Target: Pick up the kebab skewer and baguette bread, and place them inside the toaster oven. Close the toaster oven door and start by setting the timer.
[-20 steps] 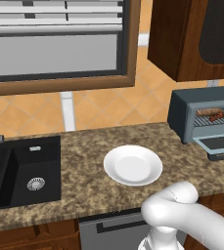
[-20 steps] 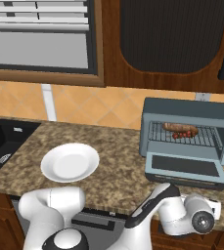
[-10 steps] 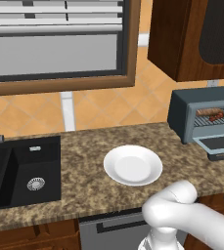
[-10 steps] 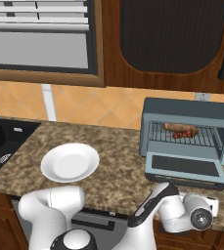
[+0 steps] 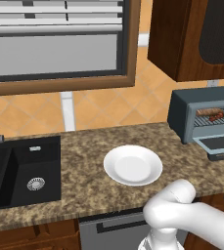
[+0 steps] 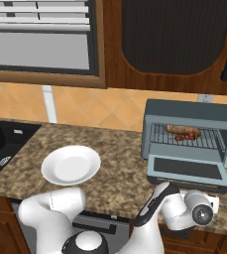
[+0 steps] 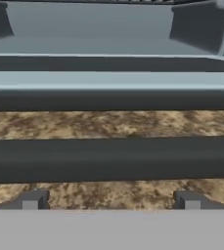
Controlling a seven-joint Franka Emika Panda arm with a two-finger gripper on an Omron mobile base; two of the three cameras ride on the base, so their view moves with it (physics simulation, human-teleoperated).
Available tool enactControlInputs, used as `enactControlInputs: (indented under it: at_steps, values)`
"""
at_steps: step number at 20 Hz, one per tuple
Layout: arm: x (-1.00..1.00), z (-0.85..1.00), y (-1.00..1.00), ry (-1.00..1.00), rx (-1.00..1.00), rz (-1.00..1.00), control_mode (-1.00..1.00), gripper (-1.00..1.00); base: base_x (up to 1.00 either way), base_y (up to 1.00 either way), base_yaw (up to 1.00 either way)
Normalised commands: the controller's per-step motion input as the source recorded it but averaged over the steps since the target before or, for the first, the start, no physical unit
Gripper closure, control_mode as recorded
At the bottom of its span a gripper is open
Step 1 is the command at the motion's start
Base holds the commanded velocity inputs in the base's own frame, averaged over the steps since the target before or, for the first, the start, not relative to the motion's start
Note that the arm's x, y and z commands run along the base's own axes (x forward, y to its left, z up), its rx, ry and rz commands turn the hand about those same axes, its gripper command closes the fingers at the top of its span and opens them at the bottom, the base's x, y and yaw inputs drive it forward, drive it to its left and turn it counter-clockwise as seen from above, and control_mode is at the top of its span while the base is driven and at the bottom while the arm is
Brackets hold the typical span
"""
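— On the wire rack inside the boxy toaster oven (image 6: 187, 124), I see baguette bread (image 6: 182, 130) and kebab skewer (image 6: 185, 137).

— And your hand (image 7: 111, 200)?

— Spread wide, empty, facing the dropped door's (image 6: 188, 171) dark bar handle (image 7: 111, 159) over the speckled granite worktop (image 6: 120, 168).

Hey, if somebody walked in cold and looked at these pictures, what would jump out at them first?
Probably the toaster oven at the counter's right end, its door dropped open and the baguette bread and kebab skewer lying on the rack inside. Next, the empty white plate in the middle of the speckled counter. Then the gripper, fingers spread, low in front of the door's dark bar handle.
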Motion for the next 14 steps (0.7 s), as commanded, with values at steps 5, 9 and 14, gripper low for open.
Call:
enactControlInputs:
  at_steps: [5,9,14]
  values:
    - [0.10,-0.23,0.00,0.00,0.00,0.01,-1.00,-1.00,0.00,0.00,0.00]
    - [0.14,-0.16,0.00,0.00,0.00,0.00,-1.00,-1.00,0.00,0.00,0.00]
    - [0.27,0.00,0.00,0.00,0.00,0.00,-1.00,-1.00,0.00,0.00,0.00]
